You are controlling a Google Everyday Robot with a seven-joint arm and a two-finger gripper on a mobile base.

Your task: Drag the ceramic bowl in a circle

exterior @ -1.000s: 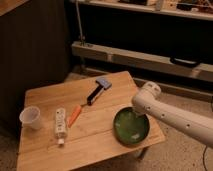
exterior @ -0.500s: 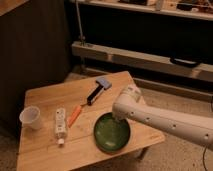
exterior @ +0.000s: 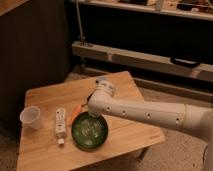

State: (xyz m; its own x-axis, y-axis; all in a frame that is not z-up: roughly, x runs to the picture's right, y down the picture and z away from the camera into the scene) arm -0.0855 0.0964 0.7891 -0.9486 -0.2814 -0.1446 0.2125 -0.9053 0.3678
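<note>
Hand [exterior: 94, 112] at far rim of glossy dark-green ceramic bowl [exterior: 89, 134]; grip cannot be told.

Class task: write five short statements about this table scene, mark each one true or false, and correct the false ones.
1. The ceramic bowl sits on the wooden table. True.
2. The plastic cup stands inside the bowl. False: it stands apart, near the table's left edge in the picture.
3. The gripper is at the bowl's far rim. True.
4. The white tube lies right of the bowl. False: it lies between cup and bowl.
5. An orange item lies beside the tube. True.
</note>
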